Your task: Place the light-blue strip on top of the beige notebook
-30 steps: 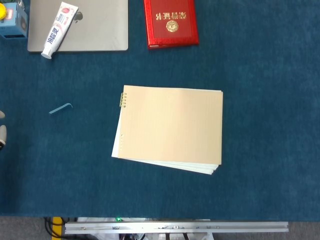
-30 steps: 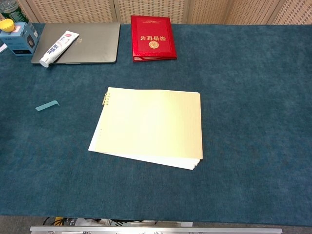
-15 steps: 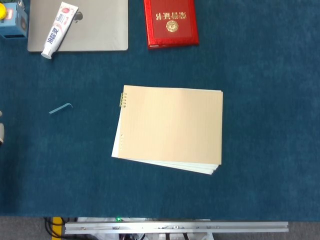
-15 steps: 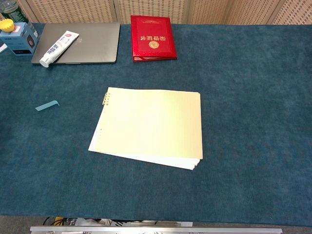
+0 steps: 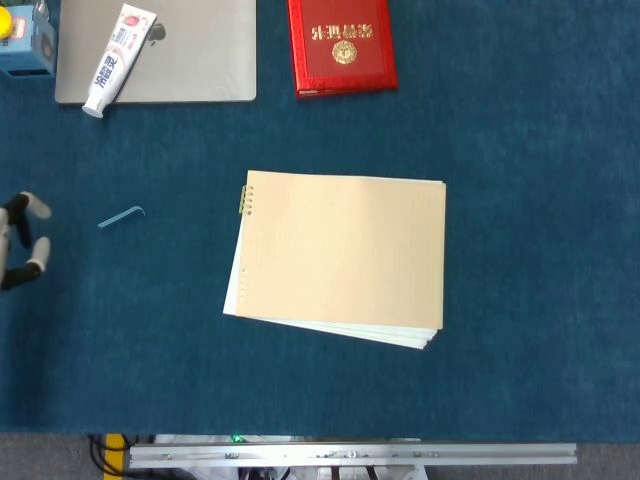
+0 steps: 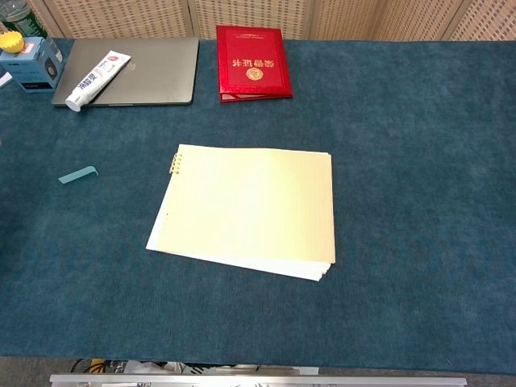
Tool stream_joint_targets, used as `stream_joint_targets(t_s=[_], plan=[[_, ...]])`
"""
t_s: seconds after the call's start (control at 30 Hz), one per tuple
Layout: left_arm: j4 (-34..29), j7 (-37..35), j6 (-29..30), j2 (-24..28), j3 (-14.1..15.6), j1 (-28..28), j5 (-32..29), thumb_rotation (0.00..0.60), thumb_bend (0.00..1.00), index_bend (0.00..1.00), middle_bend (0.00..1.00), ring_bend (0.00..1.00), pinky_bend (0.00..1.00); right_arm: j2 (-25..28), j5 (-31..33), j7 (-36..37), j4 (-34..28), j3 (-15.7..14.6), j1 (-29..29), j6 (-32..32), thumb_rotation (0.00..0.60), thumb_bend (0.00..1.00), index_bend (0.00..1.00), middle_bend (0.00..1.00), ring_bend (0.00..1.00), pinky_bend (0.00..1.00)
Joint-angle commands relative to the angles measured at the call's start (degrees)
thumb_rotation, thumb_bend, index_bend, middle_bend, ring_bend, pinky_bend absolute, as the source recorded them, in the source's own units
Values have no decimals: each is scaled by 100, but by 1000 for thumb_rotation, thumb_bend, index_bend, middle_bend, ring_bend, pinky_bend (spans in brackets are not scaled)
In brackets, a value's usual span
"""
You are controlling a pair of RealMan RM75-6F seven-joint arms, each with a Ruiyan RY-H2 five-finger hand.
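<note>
The light-blue strip (image 5: 121, 216) (image 6: 77, 174) lies flat on the blue cloth at the left, well apart from the beige notebook (image 5: 342, 257) (image 6: 250, 208) in the middle of the table. My left hand (image 5: 22, 240) shows only in the head view, at the left edge, with its fingers apart and nothing in them. It sits left of the strip and does not touch it. The chest view shows no hand. My right hand is out of sight in both views.
A grey laptop (image 5: 180, 50) (image 6: 141, 68) with a toothpaste tube (image 5: 118, 58) (image 6: 97, 79) on it lies at the back left. A red booklet (image 5: 341, 44) (image 6: 253, 63) sits behind the notebook. A blue box (image 5: 22, 40) (image 6: 31, 63) stands at the far left corner.
My left hand has come further into the head view from the left edge, toward the strip. The strip and notebook have not moved.
</note>
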Motion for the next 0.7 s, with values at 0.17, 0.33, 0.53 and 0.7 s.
stream_joint_targets(t_s=[0.17,0.33,0.53,0.7], plan=[[247,646,-883,-234,-137,-674,-710,600,394,290,830,901,999,27,26,1,-23,-4,31,-60,600,259,344,398,378,338],[339,1107,-1090,-472,-216,-953,-1277,574,394,292,947,998,1000,46,39,52,-4,-20,29,-84,600,260,344,398,382,338],[394,1583,-1067,-774,-289,-1134,-2082,559,388,351,1000,1000,1000,36,44,145,72,-48,31,-124,600,260,344,398,385,338],[437,1990,-1064,-941,-270,-1307,-2673,557,347,373,1000,1000,1000,13,24,210,129,-74,36,-148,600,259,344,398,386,338]])
